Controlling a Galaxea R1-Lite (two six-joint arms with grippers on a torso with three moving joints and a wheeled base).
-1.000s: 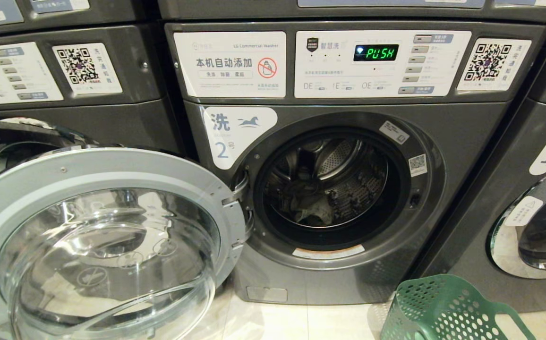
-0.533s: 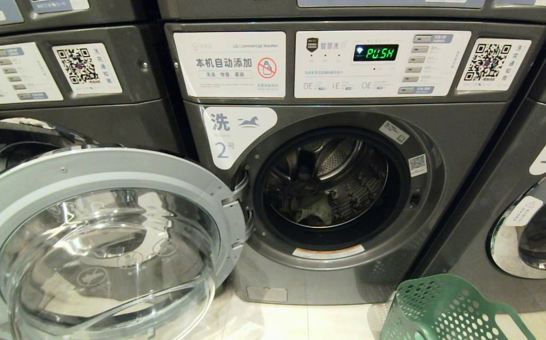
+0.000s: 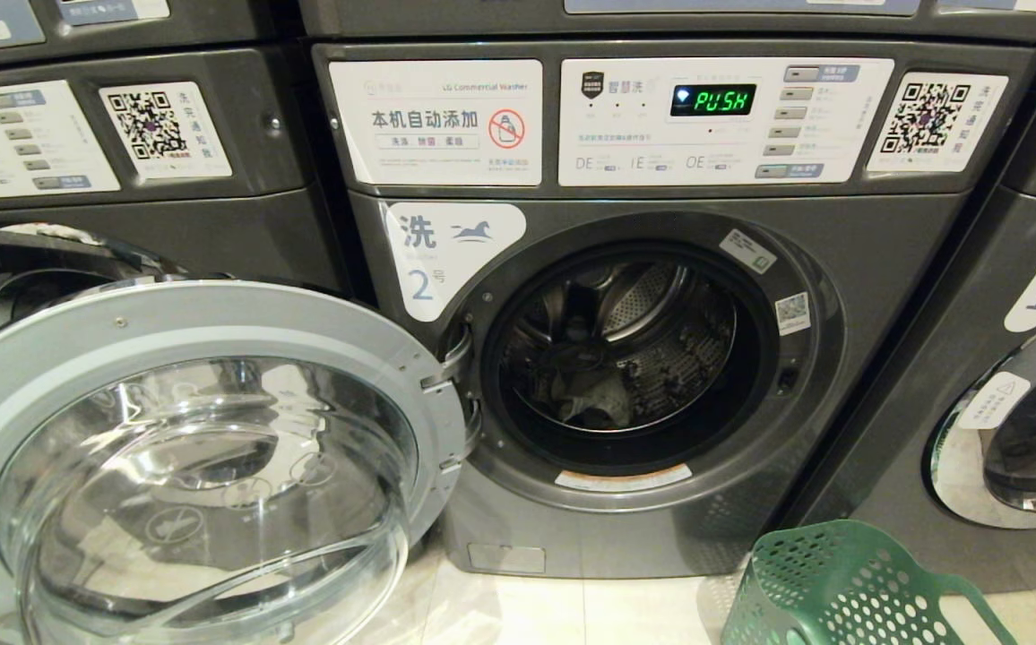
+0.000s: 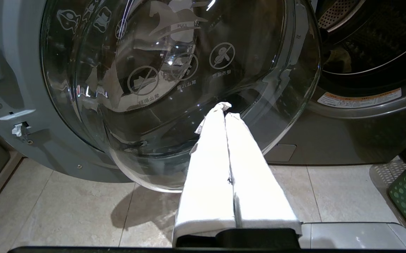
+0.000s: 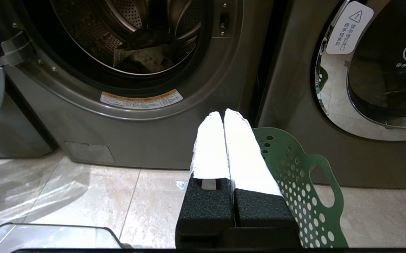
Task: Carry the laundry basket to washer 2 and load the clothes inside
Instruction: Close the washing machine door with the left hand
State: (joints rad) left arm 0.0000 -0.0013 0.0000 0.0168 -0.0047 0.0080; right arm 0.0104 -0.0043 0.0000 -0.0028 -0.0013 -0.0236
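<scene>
Head view shows washer 2 (image 3: pixel 661 358) filling the middle of the scene, a dark grey front-loader with a white label bearing a horse logo and the numeral 2 beside its opening. Its green display (image 3: pixel 713 100) reads PUSH. The round glass door (image 3: pixel 186 466) is swung wide open to the left on its hinge, its grey rim and clear bowl facing the camera. To the right stands the washer marked 1 (image 3: pixel 1020 376) with its door shut, and to the left another washer (image 3: pixel 79 179) partly hidden behind the open door. All stand on a pale tiled floor (image 3: pixel 572 609).

The laundry basket (image 3: pixel 850 587), dark green with round holes, sits on the floor at the lower right, just in front of the gap between washer 2 and washer 1; only part of it is in frame and its inside cannot be seen.

The clothes (image 3: pixel 594 403), a crumpled grey-green garment, lie at the bottom of the drum inside washer 2.

Neither arm appears in the head view. In the left wrist view the left gripper (image 4: pixel 224 108) hangs low near the open door's glass, its white-wrapped fingers pressed together and empty. In the right wrist view the right gripper (image 5: pixel 223 114) is low beside the basket's rim, fingers likewise closed on nothing.
</scene>
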